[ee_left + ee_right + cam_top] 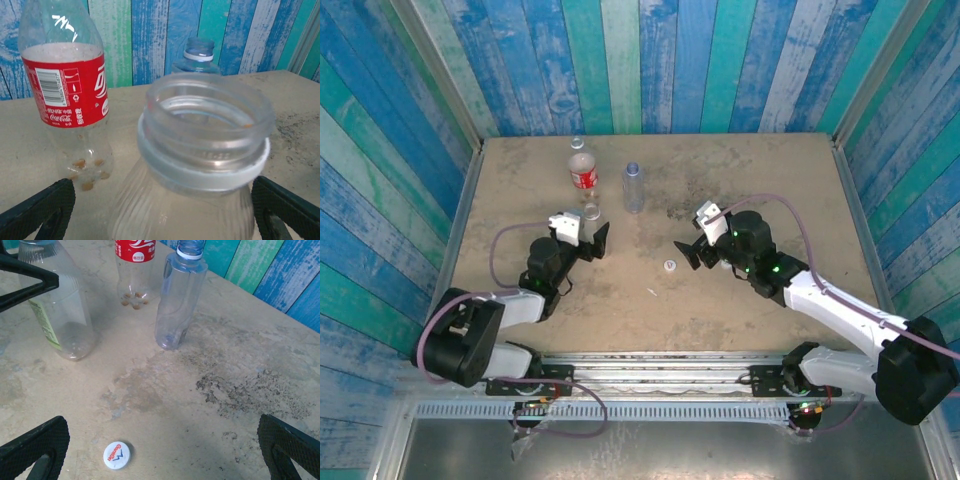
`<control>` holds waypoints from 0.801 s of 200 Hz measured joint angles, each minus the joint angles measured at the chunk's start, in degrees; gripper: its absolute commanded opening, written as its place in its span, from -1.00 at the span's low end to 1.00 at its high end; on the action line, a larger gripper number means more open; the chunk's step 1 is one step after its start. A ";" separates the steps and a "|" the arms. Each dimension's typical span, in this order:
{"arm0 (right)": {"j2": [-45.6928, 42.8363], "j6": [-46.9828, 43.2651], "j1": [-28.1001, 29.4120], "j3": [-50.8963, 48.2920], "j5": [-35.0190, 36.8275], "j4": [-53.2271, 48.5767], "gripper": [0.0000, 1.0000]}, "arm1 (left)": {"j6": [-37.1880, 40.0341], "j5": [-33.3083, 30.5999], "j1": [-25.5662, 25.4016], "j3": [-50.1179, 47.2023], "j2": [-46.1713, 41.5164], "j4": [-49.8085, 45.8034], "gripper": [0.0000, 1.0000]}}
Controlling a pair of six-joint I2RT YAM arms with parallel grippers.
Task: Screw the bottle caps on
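White cap (117, 455) flat on table, well right of green-yellow-labelled bottle (60, 315), just ahead of right gripper (692, 243), fingers spread wide, empty. Left gripper (588, 238) likewise wide open, straddling that bottle's bare neck, not touching. Clamp bottle below shoulder first; pinch cap by rim, keep level, seat square before twisting.

Between your left fingers (55, 200) stands a clear, glossy plastic bottle (200, 165), ribbed on the shoulder, with a milky neck ring. Beyond them, the red-labelled bottle (65, 90) wears a shiny printed film. Your right fingers (45, 437) are matt black and finely textured. Between them a smooth white plastic cap (117, 455) lies on the matt, stained, gritty tabletop (165, 390). Further off is weathered painted planking (150, 35).
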 measured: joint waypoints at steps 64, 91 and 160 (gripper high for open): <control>-0.46 0.07 0.02 0.00 0.31 0.00 1.00 | -0.15 0.37 -0.98 0.96 5.81 2.36 0.82; -1.05 0.22 0.02 0.00 0.87 0.00 1.00 | 0.09 1.20 -1.14 1.49 6.51 2.93 0.56; -1.75 2.58 0.00 0.00 3.48 -0.02 1.00 | 2.03 5.57 -1.22 1.77 6.51 2.58 0.24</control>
